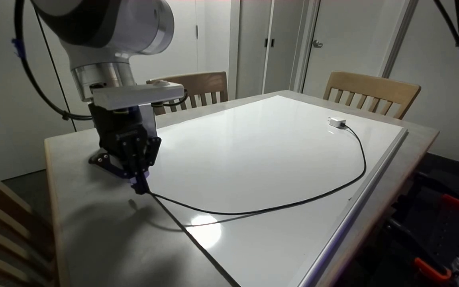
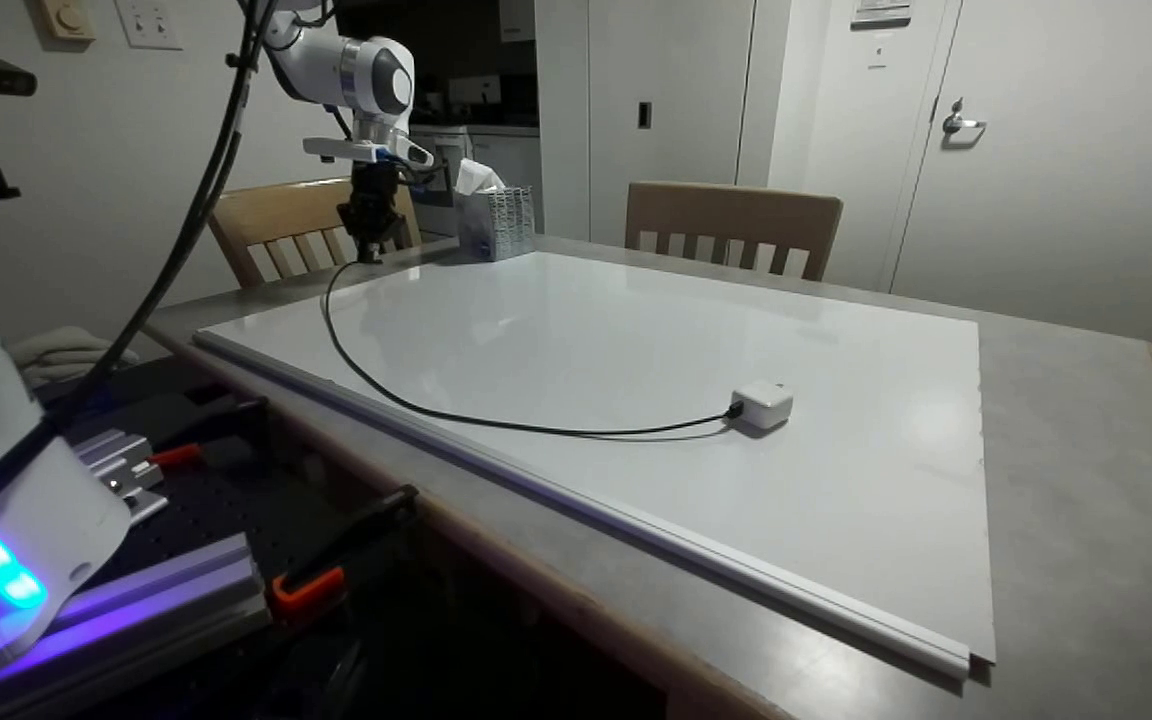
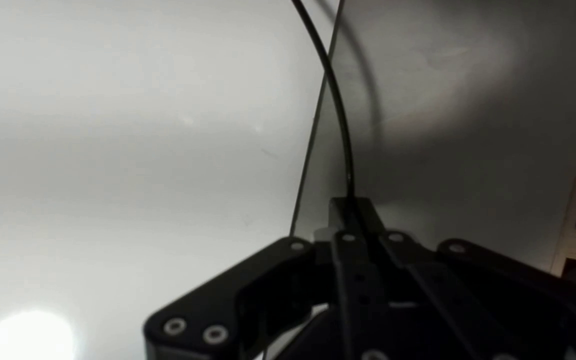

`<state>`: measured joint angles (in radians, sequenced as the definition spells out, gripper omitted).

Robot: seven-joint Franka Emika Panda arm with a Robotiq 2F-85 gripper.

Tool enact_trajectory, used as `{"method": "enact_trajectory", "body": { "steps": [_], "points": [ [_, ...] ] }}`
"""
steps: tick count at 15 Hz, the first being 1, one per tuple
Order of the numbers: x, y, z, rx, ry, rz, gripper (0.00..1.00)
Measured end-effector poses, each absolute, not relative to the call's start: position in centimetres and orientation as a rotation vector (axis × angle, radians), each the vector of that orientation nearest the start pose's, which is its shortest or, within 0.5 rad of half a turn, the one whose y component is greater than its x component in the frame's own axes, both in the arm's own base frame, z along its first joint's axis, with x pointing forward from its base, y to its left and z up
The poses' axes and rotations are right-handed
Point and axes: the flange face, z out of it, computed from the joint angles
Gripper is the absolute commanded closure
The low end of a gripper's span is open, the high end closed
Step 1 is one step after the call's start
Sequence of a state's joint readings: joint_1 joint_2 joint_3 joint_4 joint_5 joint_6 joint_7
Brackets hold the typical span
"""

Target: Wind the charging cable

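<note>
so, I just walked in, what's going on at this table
A white-and-black robot arm has a long, thin black charging cable pinched in the closed jaws of its black gripper, raised over the grey table just past the edge of a glossy white board. From there the cable sweeps across the board in one open curve to a small, boxy white plug resting on that board. The job is winding the cable, and no coil has been made yet.

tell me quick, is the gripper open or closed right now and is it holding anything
Gripper: closed, holding the black cable.
</note>
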<state>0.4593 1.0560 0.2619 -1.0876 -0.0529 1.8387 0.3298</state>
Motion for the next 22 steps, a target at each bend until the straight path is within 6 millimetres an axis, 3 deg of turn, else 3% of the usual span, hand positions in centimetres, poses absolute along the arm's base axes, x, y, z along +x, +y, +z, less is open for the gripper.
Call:
{"method": "enact_trajectory", "body": {
  "steps": [6, 10, 15, 22],
  "points": [
    [59.3, 43.9, 16.3, -3.035, -0.460, 0.523, 0.99],
    [59.1, 42.8, 15.2, -3.097, -0.243, 0.560, 0.99],
    [58.5, 40.5, 15.0, -3.149, 0.163, 0.615, 0.96],
    [58.7, 38.9, 14.5, -3.160, 0.275, 0.629, 0.99]
  ]
}}
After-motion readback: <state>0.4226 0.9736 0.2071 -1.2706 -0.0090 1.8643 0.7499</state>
